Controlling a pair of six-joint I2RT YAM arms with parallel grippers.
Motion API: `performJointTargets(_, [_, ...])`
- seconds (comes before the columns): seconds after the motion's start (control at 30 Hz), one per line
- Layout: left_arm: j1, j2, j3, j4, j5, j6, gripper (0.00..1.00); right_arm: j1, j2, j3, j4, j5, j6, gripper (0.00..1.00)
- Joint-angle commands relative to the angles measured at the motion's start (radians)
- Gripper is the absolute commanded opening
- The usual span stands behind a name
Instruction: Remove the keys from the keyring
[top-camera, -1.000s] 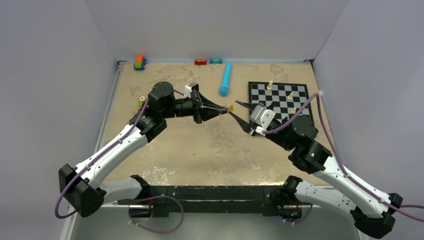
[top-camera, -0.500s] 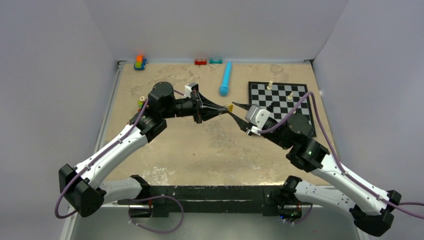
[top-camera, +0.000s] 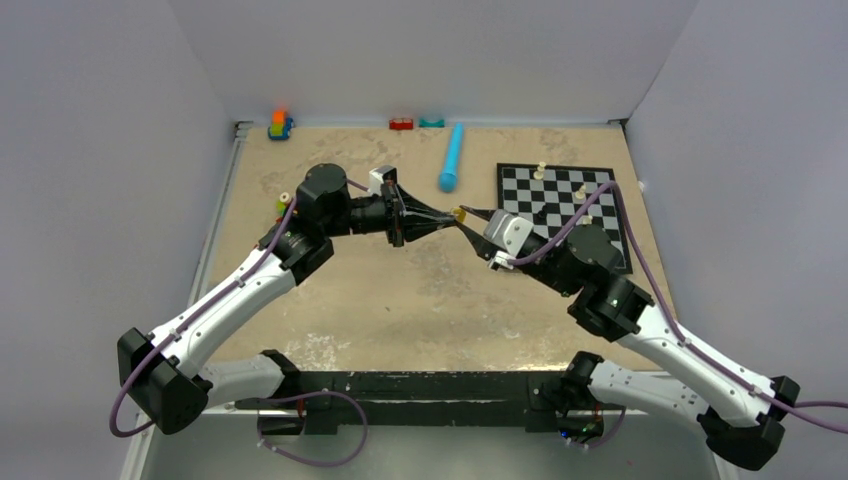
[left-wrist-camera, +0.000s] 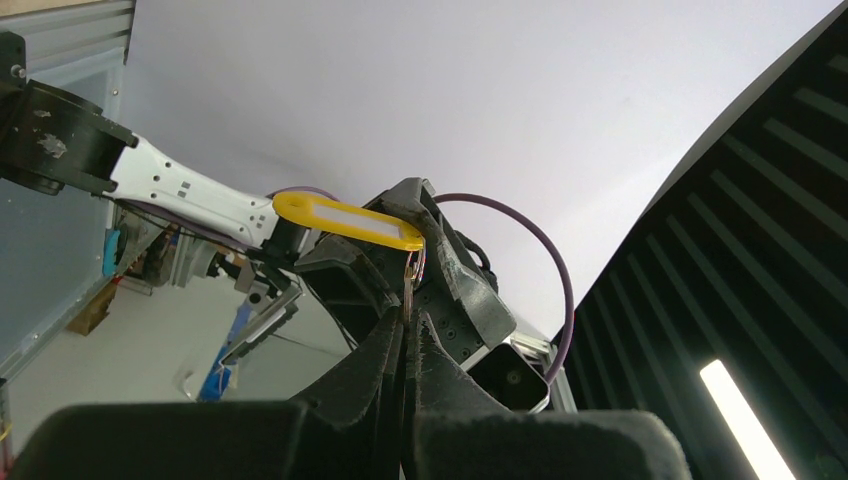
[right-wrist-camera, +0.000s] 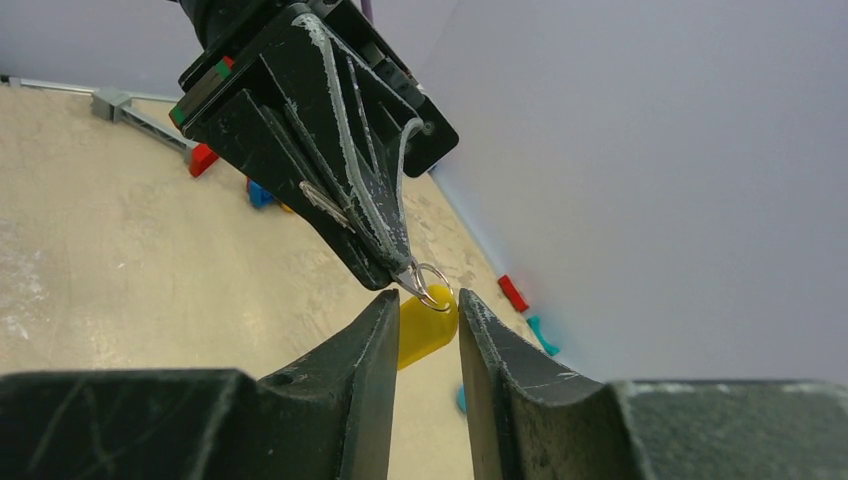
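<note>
— Pinching what, the left gripper (left-wrist-camera: 407, 322)?

— A key (left-wrist-camera: 408, 288). Its fingers (left-wrist-camera: 380, 370) are pressed together at the lower centre of the left wrist view. A thin brass-coloured strip, seen edge-on, is nipped between the tips. The strip runs up to the keyring (right-wrist-camera: 433, 285), a small silver wire loop (clearest just below centre in the right wrist view).

— And the second key?

— I cannot pick it out in any view.

— Where is the yellow key tag (left-wrist-camera: 345, 220)?

— On the ring. In the left wrist view it lies left of centre in the upper half, its white label facing the camera. In the right wrist view it sits in the gap between the right arm's fingers.

— So the right gripper (right-wrist-camera: 428, 296) has it?

— Hard to say. Its fingers (right-wrist-camera: 370, 350) are spread, one on each side of the tag. Whether they touch it I cannot tell.

— What does the overhead view show?

— Both grippers meet tip to tip at the centre of the frame. The tag is a yellow speck between them, and all of it is held up off the tan table (top-camera: 400, 300).

— What else is on the table?

— A chessboard (top-camera: 515, 195) lies right of centre, with white chess pieces (top-camera: 540, 170) standing on it. A blue cylinder (top-camera: 452, 158) lies above centre, and small toy blocks (top-camera: 401, 124) sit along the top edge.
</note>
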Motion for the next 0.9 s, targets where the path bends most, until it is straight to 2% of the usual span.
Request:
performJointTargets(0.0, [0.004,-0.023,0.024,0.035,0.006,-0.004,0.0,0.008,0.002,0.052,0.024,-0.01,-0.019,0.3])
performJointTargets(0.27, [0.004,-0.023,0.027,0.043,0.013,-0.007,0.0,0.008,0.012,0.056,0.02,-0.005,-0.033,0.2])
performJointTargets(0.47, [0.004,-0.027,0.027,0.047,0.018,-0.008,0.0,0.008,0.015,0.057,0.009,0.004,-0.05,0.18])
performJointTargets(0.73, [0.004,-0.031,0.027,0.05,0.022,-0.008,0.0,0.008,0.012,0.058,0.005,0.03,-0.065,0.26])
performJointTargets(0.87, [0.004,-0.034,0.024,0.05,0.022,-0.007,0.0,0.008,0.012,0.058,0.008,0.041,-0.075,0.26])
